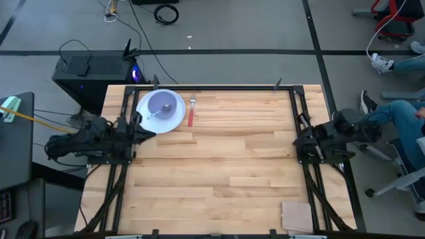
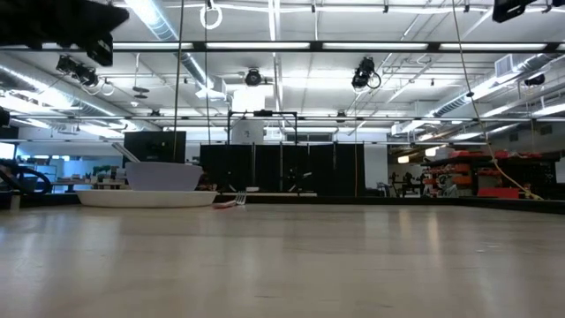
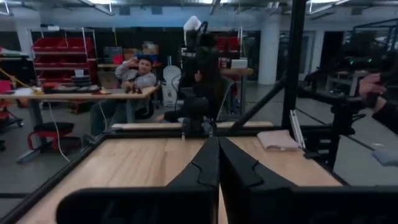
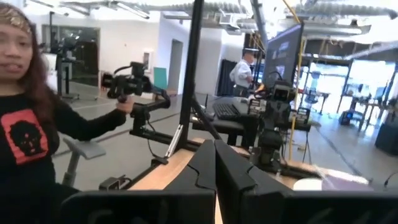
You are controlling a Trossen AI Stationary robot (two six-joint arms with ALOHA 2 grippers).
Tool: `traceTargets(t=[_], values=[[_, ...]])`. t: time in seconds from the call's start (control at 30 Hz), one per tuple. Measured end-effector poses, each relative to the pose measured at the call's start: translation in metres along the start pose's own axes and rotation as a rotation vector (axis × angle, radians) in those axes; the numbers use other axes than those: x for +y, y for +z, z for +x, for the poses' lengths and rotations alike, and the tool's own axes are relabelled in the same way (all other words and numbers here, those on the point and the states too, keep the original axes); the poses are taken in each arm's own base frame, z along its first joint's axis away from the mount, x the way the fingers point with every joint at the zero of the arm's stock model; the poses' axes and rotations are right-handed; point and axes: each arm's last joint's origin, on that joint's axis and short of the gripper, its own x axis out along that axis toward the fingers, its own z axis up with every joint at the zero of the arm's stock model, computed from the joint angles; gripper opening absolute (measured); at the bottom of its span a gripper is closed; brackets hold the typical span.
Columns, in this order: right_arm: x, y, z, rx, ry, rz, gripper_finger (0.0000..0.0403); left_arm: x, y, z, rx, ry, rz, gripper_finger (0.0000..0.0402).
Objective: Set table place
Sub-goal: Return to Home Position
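- Moving in the air over the table's left side, the left gripper (image 3: 218, 139) is showing its two fingers pressed together, with nothing between them.
- The right gripper (image 4: 215, 143) is moving in the air over the table's right side, its fingers likewise closed against each other and gripping nothing.
- The white plate (image 1: 174, 121) is lying in the upper left of the table (image 1: 226, 166) in the high view, and the lavender-blue bowl (image 1: 164, 103) is sitting on it.
- The silver spoon (image 1: 161, 111) seems to be lying inside the bowl, though it is small and faint there.
- The red-handled fork (image 1: 191, 114) is lying on the wood just right of the plate.
- A tan pad (image 1: 297, 216) is lying at the table's lower right, well apart from the setting.
- A person (image 4: 25, 124) in a black shirt with a red patch is sitting at the left of the right wrist view.
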Motion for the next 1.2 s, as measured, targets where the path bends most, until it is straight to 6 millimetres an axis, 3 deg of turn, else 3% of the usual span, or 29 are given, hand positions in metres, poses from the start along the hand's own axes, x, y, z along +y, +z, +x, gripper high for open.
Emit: traceTargets(t=[0.23,0.5,0.73,1.0,1.2], values=[[-0.003,-0.024,0.012,0.034,-0.111,0.088,0.0004,0.001,-0.037,0.009,0.065,0.002,-0.034,0.0016],[-0.002,-0.061,0.026,0.03,-0.131,0.09,0.0003,0.001,-0.055,0.011,0.099,0.004,-0.031,0.0008],[0.0,-0.093,0.034,0.014,-0.128,0.087,0.0002,0.001,-0.056,0.011,0.104,0.003,-0.013,0.0006],[0.002,-0.109,0.036,0.052,-0.124,0.1,0.0002,0.001,-0.061,0.01,0.158,0.003,-0.006,0.0009],[0.002,-0.11,0.036,0.062,-0.124,0.096,0.0003,0.002,-0.063,0.01,0.186,0.006,-0.021,0.0012]])
